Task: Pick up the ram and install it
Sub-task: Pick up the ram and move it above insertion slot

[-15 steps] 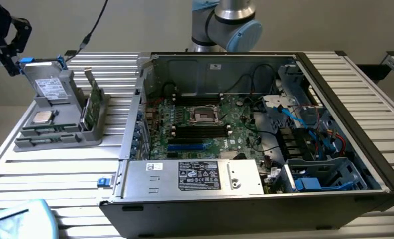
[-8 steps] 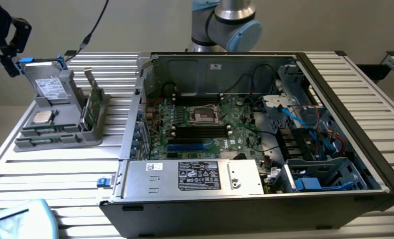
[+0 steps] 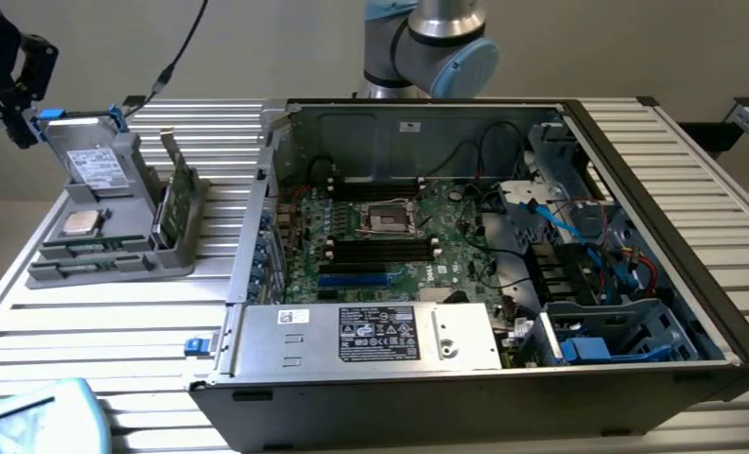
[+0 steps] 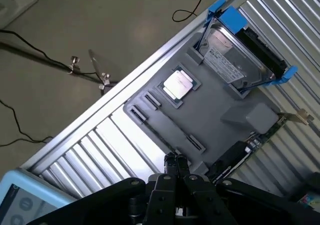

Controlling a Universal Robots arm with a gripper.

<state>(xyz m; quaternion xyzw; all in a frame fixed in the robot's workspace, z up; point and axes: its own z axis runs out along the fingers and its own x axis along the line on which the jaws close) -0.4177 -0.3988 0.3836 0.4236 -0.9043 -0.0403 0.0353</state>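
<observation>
A grey holder (image 3: 110,270) stands on the slatted table at the exterior view's left. Along its front part stands the ram (image 3: 91,249), a narrow greenish stick on edge in a groove. My gripper (image 3: 15,90) hangs high above the holder's far left corner, touching nothing. In the wrist view the gripper (image 4: 176,161) is shut with nothing between its black fingers, and the holder (image 4: 215,110) lies below them. The open computer case (image 3: 476,255) shows its motherboard, with black memory slots (image 3: 377,248) near the processor socket.
The holder also carries a hard drive in a blue frame (image 4: 240,60), a silver processor (image 4: 177,84) and an upright green card with a metal bracket (image 3: 175,203). A power supply (image 3: 374,333) fills the case's front. Cables lie on the floor (image 4: 75,67). A light blue device (image 3: 34,416) sits at the table's near corner.
</observation>
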